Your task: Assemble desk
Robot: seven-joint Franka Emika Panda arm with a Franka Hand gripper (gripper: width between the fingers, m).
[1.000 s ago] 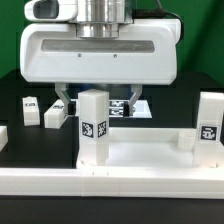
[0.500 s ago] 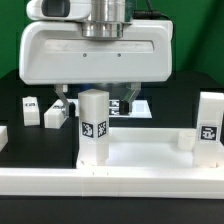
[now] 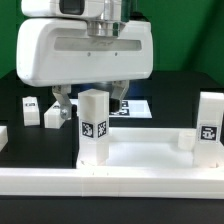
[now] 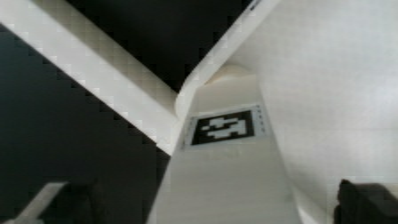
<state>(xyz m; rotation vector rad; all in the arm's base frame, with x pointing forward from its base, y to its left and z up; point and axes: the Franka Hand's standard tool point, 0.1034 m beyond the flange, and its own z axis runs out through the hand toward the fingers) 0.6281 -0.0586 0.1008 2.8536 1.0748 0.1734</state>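
Note:
The desk's white tabletop (image 3: 145, 152) lies tray-like at the front. One white leg (image 3: 94, 125) with a black-and-white tag stands upright at its corner on the exterior view's left. A second tagged leg (image 3: 209, 118) stands at the right end. My gripper (image 3: 92, 103) hangs open over the left leg, one finger on each side. In the wrist view the same leg (image 4: 222, 150) runs between my gripper (image 4: 205, 205) fingers with a gap on both sides. Nothing is held.
Two loose tagged legs (image 3: 30, 110) (image 3: 54, 116) lie on the black table at the exterior view's left. The marker board (image 3: 136, 106) lies behind the gripper. A long white rail (image 3: 110, 186) runs along the front edge.
The gripper has shifted a little toward the exterior view's left, still open. The legs and the tabletop have not moved.

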